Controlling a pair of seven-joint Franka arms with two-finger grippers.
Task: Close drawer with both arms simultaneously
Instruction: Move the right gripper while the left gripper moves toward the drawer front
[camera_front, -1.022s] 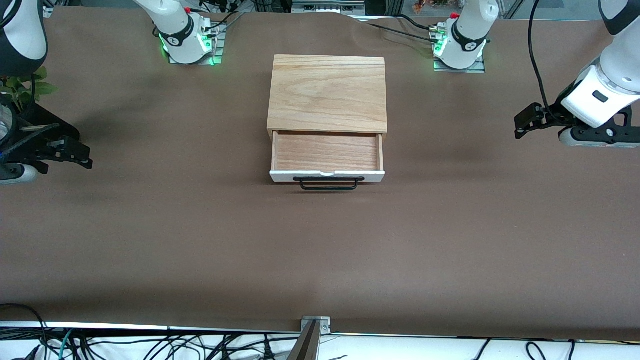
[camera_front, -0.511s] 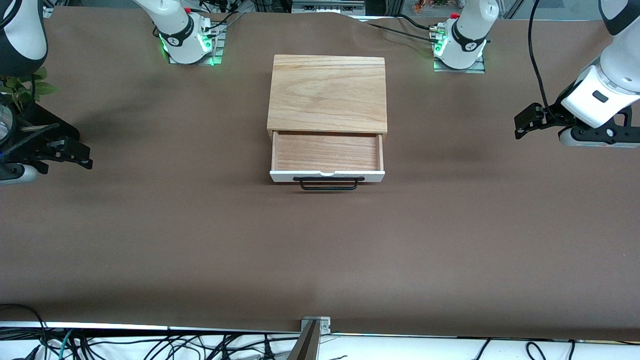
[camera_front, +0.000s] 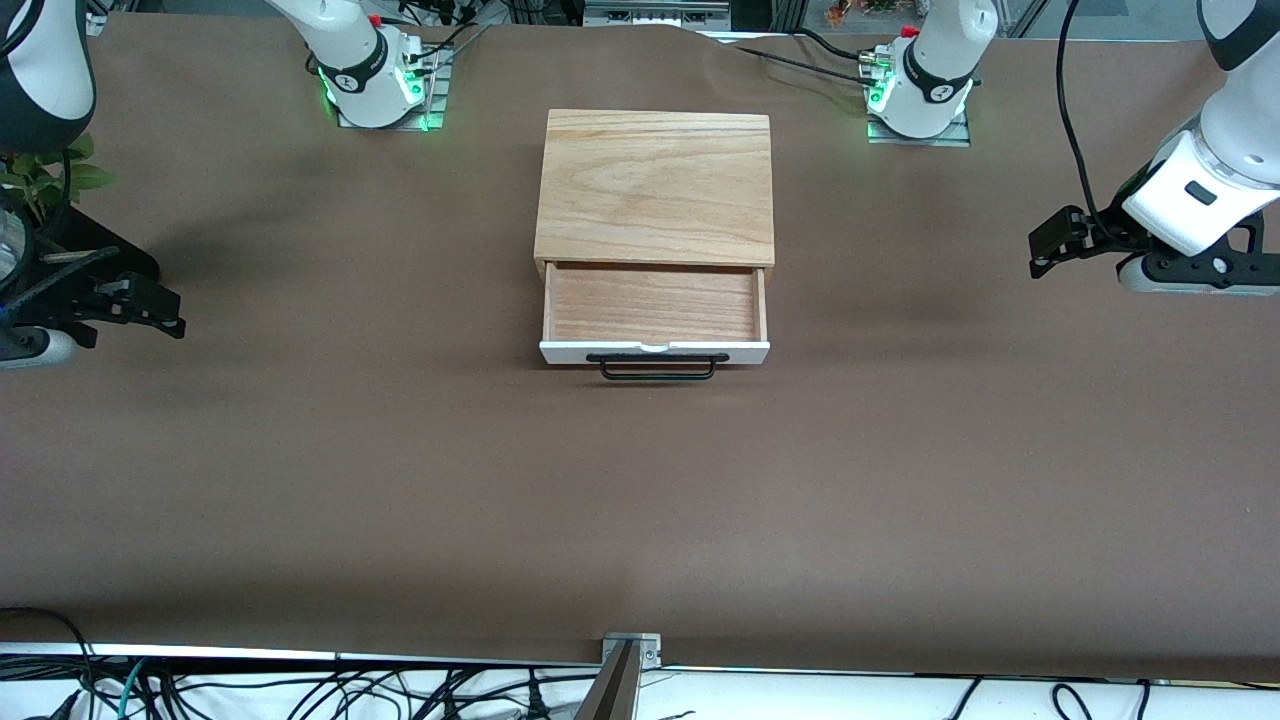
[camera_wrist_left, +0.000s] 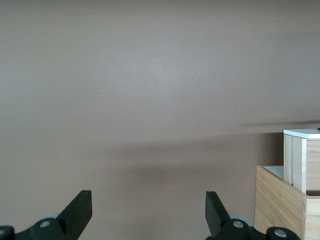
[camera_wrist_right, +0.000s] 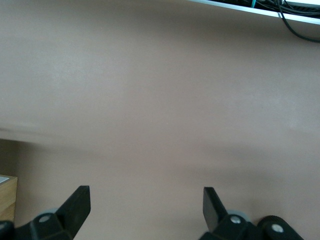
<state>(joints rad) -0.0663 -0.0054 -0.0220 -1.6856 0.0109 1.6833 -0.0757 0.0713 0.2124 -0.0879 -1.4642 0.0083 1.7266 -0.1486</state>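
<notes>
Drawer (camera_front: 655, 312): pulled out of oak box (camera_front: 655, 185) at table centre, empty, likely light, rigid, free-sliding; best pushed on white front panel (camera_front: 655, 351) either side of wire handle (camera_front: 658, 367); left gripper (camera_wrist_left: 148, 212) and right gripper (camera_wrist_right: 146, 207) spread wide, empty, well apart over table ends.

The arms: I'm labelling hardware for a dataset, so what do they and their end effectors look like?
Both arms are glossy white with black joint bands and trailing black cables; their bases glow green. The left end effector and right end effector are black with two fingers.
</notes>
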